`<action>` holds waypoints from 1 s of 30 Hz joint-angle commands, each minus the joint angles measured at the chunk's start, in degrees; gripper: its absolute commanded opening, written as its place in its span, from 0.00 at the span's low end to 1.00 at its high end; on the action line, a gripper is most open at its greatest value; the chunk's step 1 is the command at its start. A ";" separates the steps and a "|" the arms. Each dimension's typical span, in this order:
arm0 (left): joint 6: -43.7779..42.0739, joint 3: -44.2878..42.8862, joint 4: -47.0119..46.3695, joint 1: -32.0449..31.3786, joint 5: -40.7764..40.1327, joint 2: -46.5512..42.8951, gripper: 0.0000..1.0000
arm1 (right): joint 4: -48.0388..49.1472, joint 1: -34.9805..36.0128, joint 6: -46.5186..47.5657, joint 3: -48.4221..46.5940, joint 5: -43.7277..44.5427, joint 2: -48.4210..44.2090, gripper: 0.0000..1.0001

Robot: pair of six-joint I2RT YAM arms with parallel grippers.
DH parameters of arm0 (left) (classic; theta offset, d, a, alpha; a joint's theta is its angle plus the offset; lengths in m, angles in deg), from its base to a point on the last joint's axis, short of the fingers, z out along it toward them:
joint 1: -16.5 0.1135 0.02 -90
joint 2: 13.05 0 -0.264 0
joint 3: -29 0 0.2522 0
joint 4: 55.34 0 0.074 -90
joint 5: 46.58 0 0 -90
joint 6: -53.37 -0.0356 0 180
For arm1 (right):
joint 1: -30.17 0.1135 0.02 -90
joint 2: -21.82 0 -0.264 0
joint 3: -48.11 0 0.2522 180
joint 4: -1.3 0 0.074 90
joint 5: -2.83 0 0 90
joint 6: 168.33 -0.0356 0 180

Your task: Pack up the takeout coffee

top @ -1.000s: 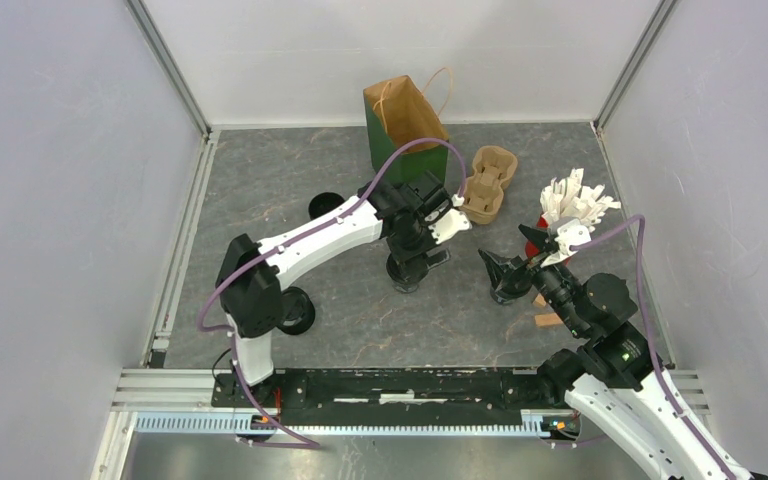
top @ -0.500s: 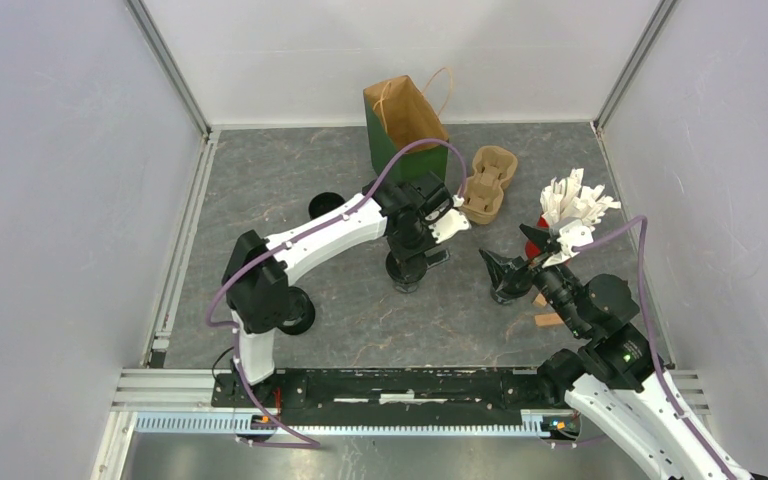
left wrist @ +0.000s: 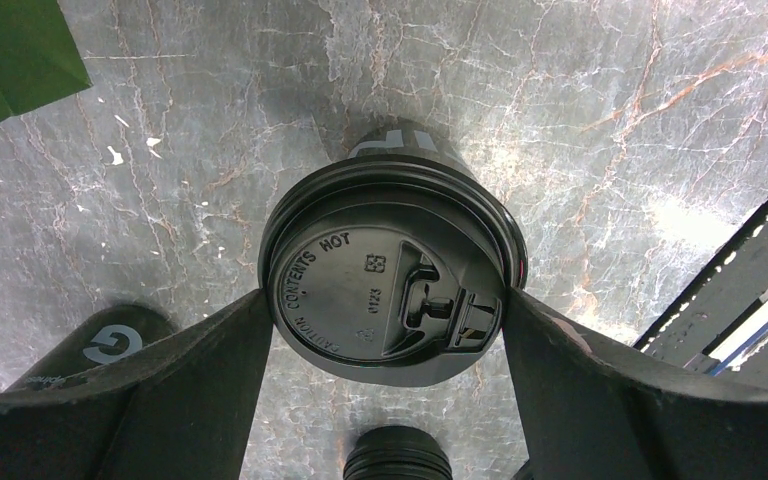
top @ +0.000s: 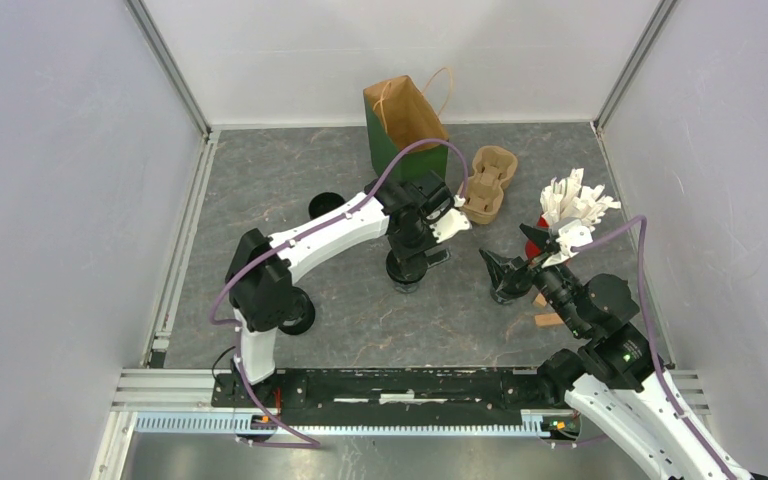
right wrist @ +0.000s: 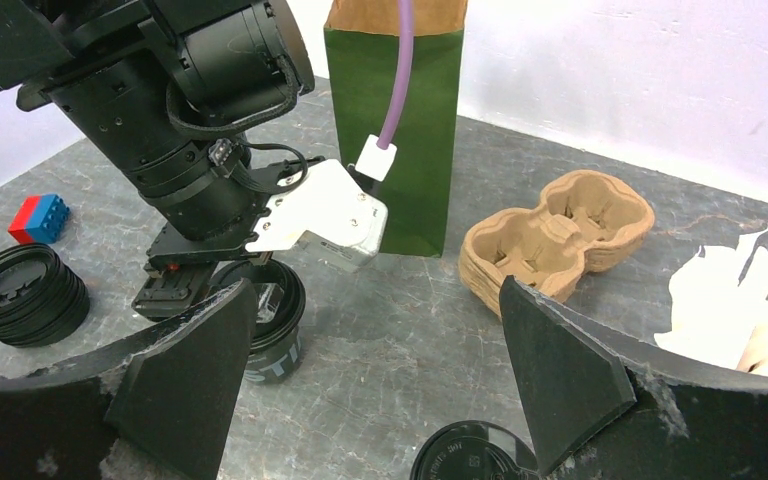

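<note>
Carefully: your left pincer clamps the coffee cup at its lid, which is probably slick, light and crushable; squeeze gently. Your right pincer hangs spread.

Robot test cell in a lab.
White panels on aluminium framing stand behind and beside the green paper bag; a slotted mounting rail lies well in front of it.

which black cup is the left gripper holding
The small black disposable cup nearer the green paper bag, clamped in the left gripper; another black cup stands free by the open right gripper.
</note>
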 commanded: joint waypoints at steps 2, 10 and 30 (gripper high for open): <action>-1.67 -2.20 1.10 0.29 0.95 1.16 0.90 | 2.06 0.27 0.76 -1.60 -0.29 0.48 0.98; -1.35 -2.48 2.75 0.31 0.47 0.75 0.90 | 2.46 0.27 0.99 -1.42 -0.07 0.62 0.98; -1.12 -2.56 2.66 0.29 1.09 0.97 0.97 | 2.63 0.22 0.72 -0.63 0.01 0.41 0.98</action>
